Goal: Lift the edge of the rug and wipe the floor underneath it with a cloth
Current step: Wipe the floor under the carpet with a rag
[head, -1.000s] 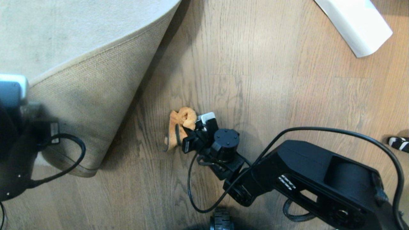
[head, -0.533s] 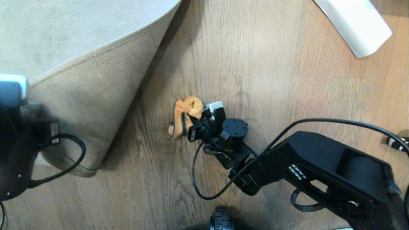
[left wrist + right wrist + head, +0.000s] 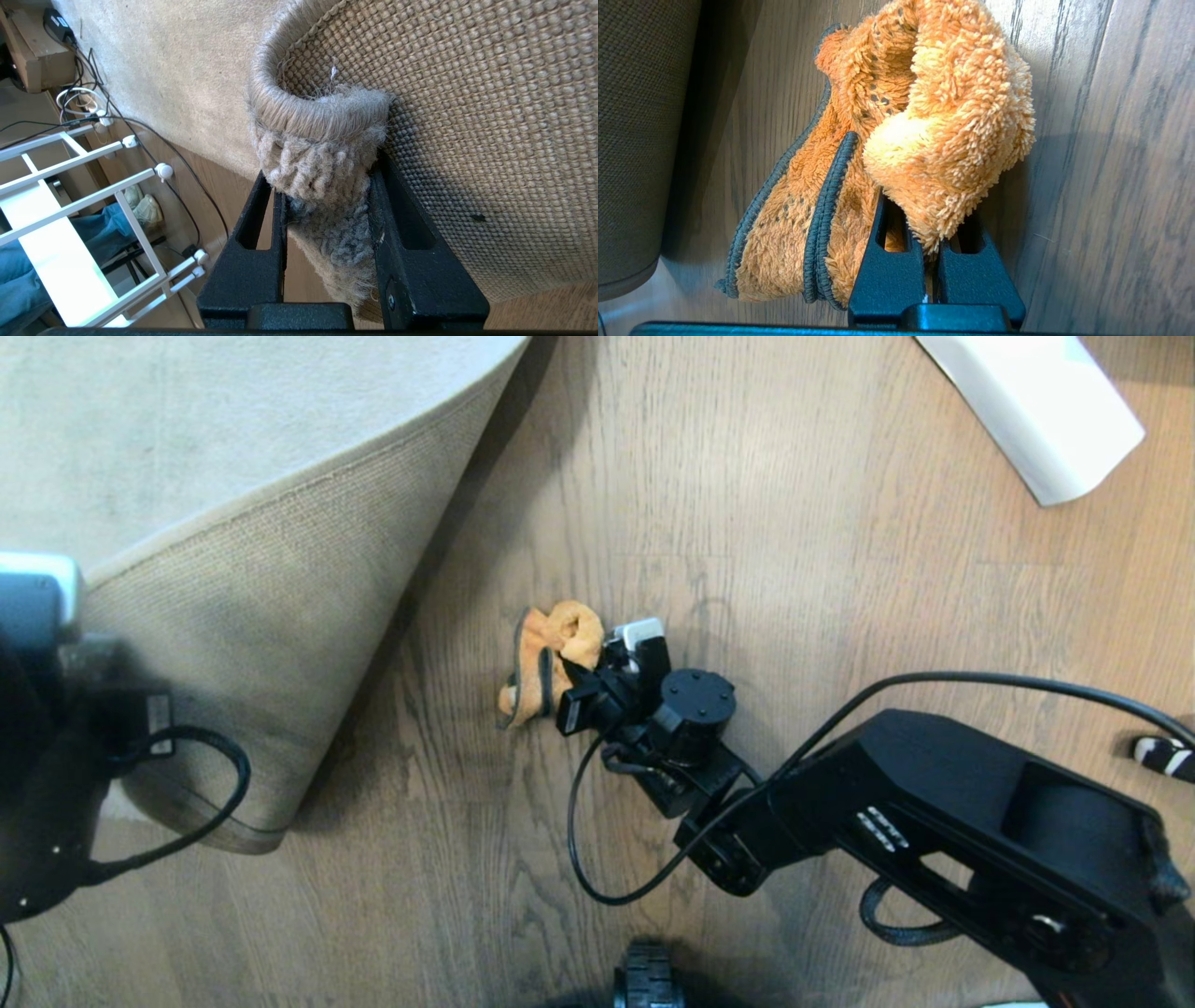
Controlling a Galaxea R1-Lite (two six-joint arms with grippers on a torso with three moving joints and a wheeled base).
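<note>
Lifting looks done: at far left the left gripper (image 3: 327, 205) clamps the rug edge (image 3: 322, 140), holding the corner folded back so its tan woven backing (image 3: 271, 616) faces up. Right of it lies exposed floor (image 3: 448, 821), where the right gripper (image 3: 931, 224) pinches the orange cloth (image 3: 924, 116) tight, low against the planks just beside the fold. Wiping seems underway; most bared boards probably remain.

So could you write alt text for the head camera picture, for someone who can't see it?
The right gripper presses an orange cloth onto the wood floor beside the rug edge, which is folded back with its tan backing showing. The left arm sits at the left edge; a white paper roll lies at top right.
</note>
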